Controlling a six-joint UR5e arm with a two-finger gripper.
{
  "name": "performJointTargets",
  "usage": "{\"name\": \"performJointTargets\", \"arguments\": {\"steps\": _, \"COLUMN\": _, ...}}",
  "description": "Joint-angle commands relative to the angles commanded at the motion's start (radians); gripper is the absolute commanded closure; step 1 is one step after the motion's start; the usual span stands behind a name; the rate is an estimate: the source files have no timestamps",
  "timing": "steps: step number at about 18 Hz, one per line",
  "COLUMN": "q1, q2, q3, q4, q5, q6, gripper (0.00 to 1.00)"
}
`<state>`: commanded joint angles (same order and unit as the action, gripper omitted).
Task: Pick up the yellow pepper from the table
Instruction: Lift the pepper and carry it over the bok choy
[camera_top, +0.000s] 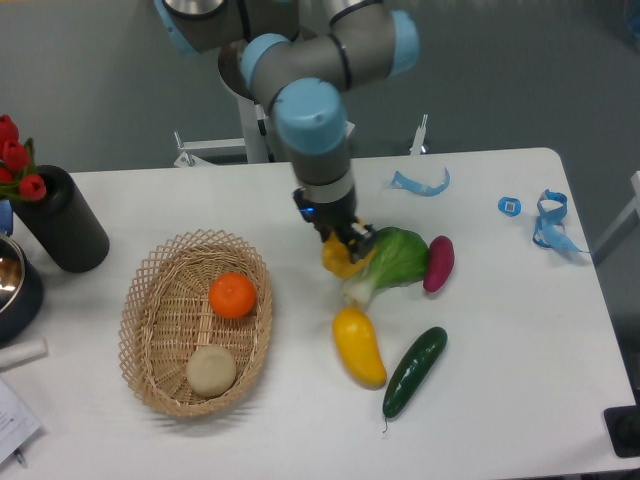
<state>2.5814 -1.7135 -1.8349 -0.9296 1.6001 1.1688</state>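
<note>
Clamped around the small glossy yellow pepper (339, 259), the dark two-finger gripper (345, 243) hangs from the grey and light-blue arm (315, 120) over the large white table (500, 330), with the pepper showing just below and to the left of the fingers. That pepper appears right against the left edge of the leafy green bok choy with a pale stalk (388, 262), but it is lifted clear of the tabletop. A magenta oblong vegetable (438, 263) lies beside the bok choy on its right. Nearer the front edge lie a smooth elongated yellow squash (358, 346) and a dark green cucumber (414, 371). To the left stands an oval woven wicker basket (150, 300) holding a round orange fruit (233, 295) and a pale beige round item (211, 370). A black cylindrical vase (62, 220) with red tulips (15, 160) stands at the far left
</note>
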Motion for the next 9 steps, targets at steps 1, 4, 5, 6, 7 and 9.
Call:
{"name": "performJointTargets", "arguments": {"steps": 1, "q1": 0.023, "q2": -0.005, "q3": 0.023, "q4": 0.0, "q5": -0.005, "q6": 0.003, "gripper": 0.56}}
{"name": "performJointTargets", "arguments": {"steps": 4, "q1": 0.084, "q2": -0.043, "q3": 0.077, "q4": -0.003, "q5": -0.006, "q6": 0.021, "gripper": 0.56}}
{"name": "performJointTargets", "arguments": {"steps": 5, "q1": 0.092, "q2": -0.057, "q3": 0.097, "q4": -0.008, "q5": -0.005, "q6": 0.023, "gripper": 0.56}}
{"name": "performJointTargets", "arguments": {"steps": 6, "q1": 0.101, "q2": -0.072, "q3": 0.114, "q4": -0.008, "q5": -0.005, "q6": 0.025, "gripper": 0.56}}
{"name": "performJointTargets", "arguments": {"steps": 7, "q1": 0.123, "q2": -0.087, "q3": 0.129, "q4": -0.012, "q5": -0.005, "q6": 0.025, "gripper": 0.56}}
{"name": "performJointTargets", "arguments": {"steps": 9, "q1": 0.146, "q2": -0.107, "q3": 0.16, "q4": -0.038, "q5": -0.006, "q6": 0.028, "gripper": 0.56}}
